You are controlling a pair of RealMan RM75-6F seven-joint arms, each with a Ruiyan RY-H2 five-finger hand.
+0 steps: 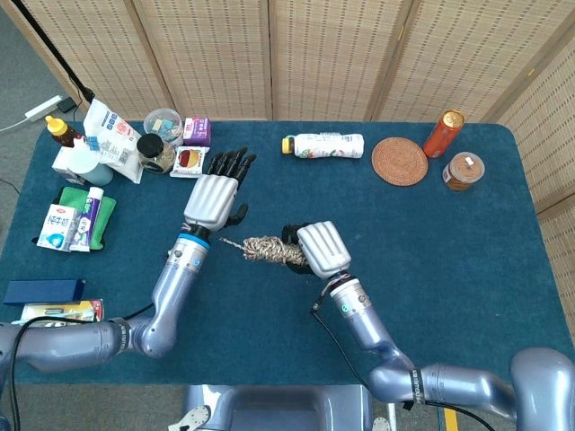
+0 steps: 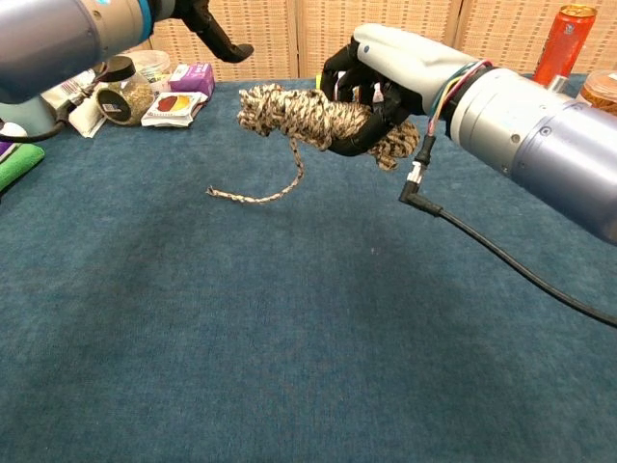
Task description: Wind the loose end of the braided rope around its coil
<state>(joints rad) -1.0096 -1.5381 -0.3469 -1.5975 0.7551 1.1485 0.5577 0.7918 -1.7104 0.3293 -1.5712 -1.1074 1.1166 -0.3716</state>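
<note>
Rope coil [image 1: 269,249], one only, sits near the middle of the blue table [image 1: 467,260] in the head view, its long axis running roughly from 10 to 4 o'clock. Its 4 o'clock end is wrapped by the black fingers of the right hand [image 1: 320,250], which grips it. One loose end [image 1: 232,241] sticks out from the coil toward 9 o'clock. The left hand [image 1: 211,197] lies at about 10 o'clock from the coil, apart from it, fingers straight and spread toward 12 o'clock, holding nothing. At the 12 o'clock edge lie one white bottle [image 1: 325,145] on its side, one round woven coaster [image 1: 400,161], one orange can [image 1: 443,133] and one brown-lidded jar [image 1: 464,171]. A cluster of packets, jars and tubes crowds the table's 10 o'clock corner; their printing is too small to read.

In the chest view the coil [image 2: 299,111] is held up off the table [image 2: 289,338], long axis running 9 to 3 o'clock, with the right hand [image 2: 386,82] clasping its 3 o'clock end from above, fingers [image 2: 362,140] curled beneath it. The loose end [image 2: 260,188] hangs from the coil toward 7 o'clock and curves along the cloth to a frayed tip. Only a dark finger of the left hand [image 2: 217,34] shows at 11 o'clock, clear of the rope. The can [image 2: 559,43] stands at 1 o'clock; its lettering cannot be read
</note>
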